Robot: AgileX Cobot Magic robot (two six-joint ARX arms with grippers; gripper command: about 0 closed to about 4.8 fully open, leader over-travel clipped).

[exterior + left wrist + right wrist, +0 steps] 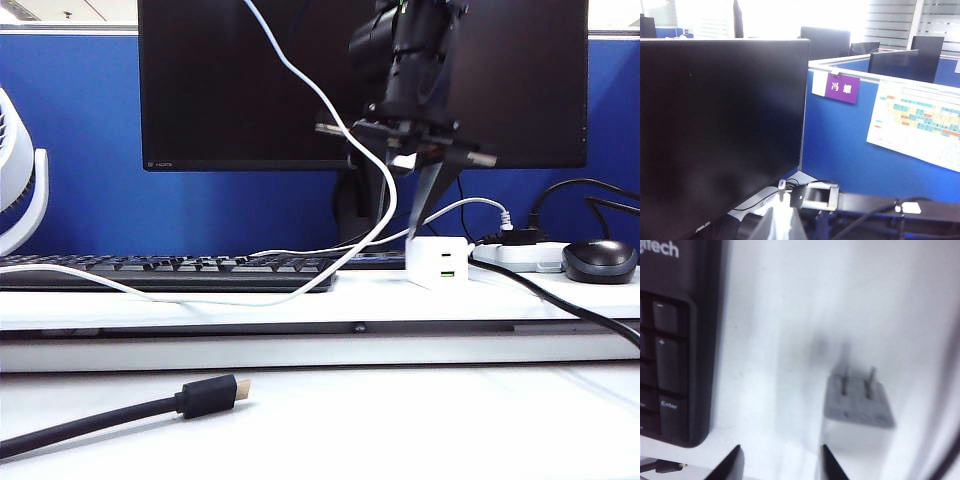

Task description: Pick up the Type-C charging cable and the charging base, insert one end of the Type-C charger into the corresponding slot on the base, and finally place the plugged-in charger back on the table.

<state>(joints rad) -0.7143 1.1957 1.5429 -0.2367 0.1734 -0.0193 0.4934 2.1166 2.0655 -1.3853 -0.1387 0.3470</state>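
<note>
Exterior view, left to right: shows the Type-C charging cable [200, 298] trailing along the shelf step [330, 325] of the bench [320, 420], well off to the keyboard [170, 270] side of the right pincer [425, 200], then rising past it and out at the top. Puts the right pincer pointing down, jaws partly apart, holding nothing. Finds the charging base [438, 262] just beneath it, upright on the shelf step, ports toward the camera, prongs back toward the monitor.

Right wrist view: sets the keyboard [670, 365] beyond one fingertip, bare shelf step under the gap of the right pincer [782, 465], and the charging base [857, 405] under and past the other fingertip, so beside the gap and not in it. Calls, by judgement, for a small shift away from the keyboard before going down.

Leaves the left pincer out of every picture but the left wrist view: closed tight, on what cannot be told. Makes the right arm plainly the nearer to the charging base.
</note>
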